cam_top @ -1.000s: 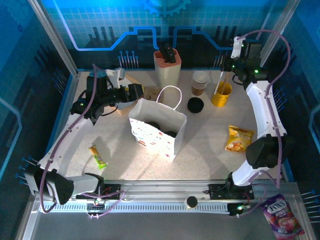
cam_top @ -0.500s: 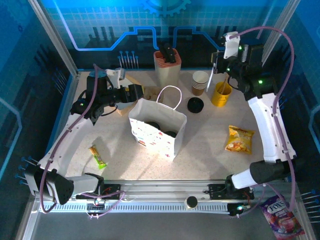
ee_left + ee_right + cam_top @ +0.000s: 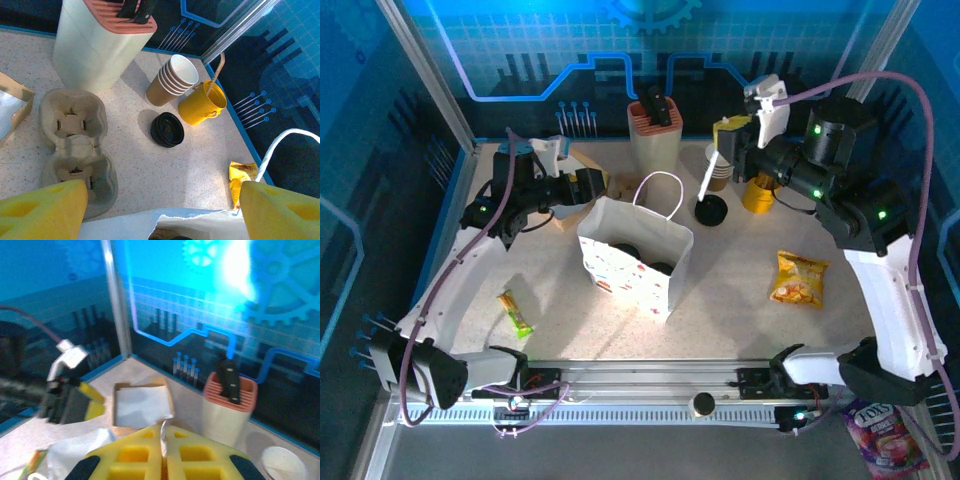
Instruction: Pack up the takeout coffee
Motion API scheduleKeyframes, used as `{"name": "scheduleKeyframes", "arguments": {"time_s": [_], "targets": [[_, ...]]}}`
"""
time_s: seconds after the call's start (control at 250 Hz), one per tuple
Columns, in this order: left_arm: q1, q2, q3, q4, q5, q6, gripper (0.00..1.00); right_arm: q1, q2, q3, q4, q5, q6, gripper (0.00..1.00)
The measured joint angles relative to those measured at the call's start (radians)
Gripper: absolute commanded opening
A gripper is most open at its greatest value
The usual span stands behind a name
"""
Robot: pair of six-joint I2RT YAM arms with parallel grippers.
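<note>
Lidded coffees (image 3: pixel 626 250) in paper bag (image 3: pixel 620 280), just beside released left jaws.
Right jaws, clenched on white stick (image 3: pixel 706 182), have swung left from yellow bucket (image 3: pixel 756 195).

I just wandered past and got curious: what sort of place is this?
Probably a robot test booth staged as a takeaway coffee counter: printed blue gear-patterned backdrop, a stack of paper cups, a cardboard cup carrier and a paper bag.

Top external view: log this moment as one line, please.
left jaws: open, by paper bag | right jaws: shut on thin white stick | bag: two black lids visible inside
</note>
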Motion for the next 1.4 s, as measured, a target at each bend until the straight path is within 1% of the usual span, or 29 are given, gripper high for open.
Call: {"name": "scheduleKeyframes", "arguments": {"time_s": [0.176, 0.316, 0.476, 0.627, 0.751, 0.883, 1.035, 1.083, 1.283, 1.399], "targets": [[0.004, -0.001, 0.0, 0.0, -0.013, 0.0, 0.8, 0.092, 0.056, 0.037, -0.066, -0.1, -0.011, 0.1], [0.007, -0.006, 0.0, 0.0, -0.019, 0.0, 0.8, 0.169, 0.141, 0.069, -0.129, -0.143, -0.044, 0.1], [0.008, -0.008, 0.0, 0.0, -0.023, 0.0, 0.8, 0.234, 0.269, 0.114, -0.232, -0.145, -0.092, 0.1], [0.011, -0.012, 0.0, 0.0, -0.024, 0.011, 0.8, 0.277, 0.373, 0.135, -0.324, -0.117, -0.136, 0.1], [0.015, -0.013, 0.0, 0.0, -0.03, 0.016, 0.8, 0.293, 0.441, 0.148, -0.388, -0.099, -0.164, 0.12], [0.017, -0.013, 0.0, 0.0, -0.035, 0.016, 0.8, 0.296, 0.5, 0.149, -0.423, -0.084, -0.19, 0.17], [0.019, -0.018, 0.0, 0.0, -0.046, 0.018, 0.8, 0.296, 0.564, 0.148, -0.433, -0.078, -0.209, 0.26], [0.019, -0.019, 0.0, 0.0, -0.049, 0.019, 0.8, 0.296, 0.576, 0.148, -0.433, -0.08, -0.212, 0.27], [0.021, -0.019, -0.001, 0.0, -0.069, 0.019, 0.8, 0.296, 0.563, 0.144, -0.414, -0.089, -0.213, 0.31], [0.021, -0.019, -0.003, 0.0, -0.085, 0.02, 0.8, 0.288, 0.494, 0.08, -0.36, -0.111, -0.212, 0.34]]}}
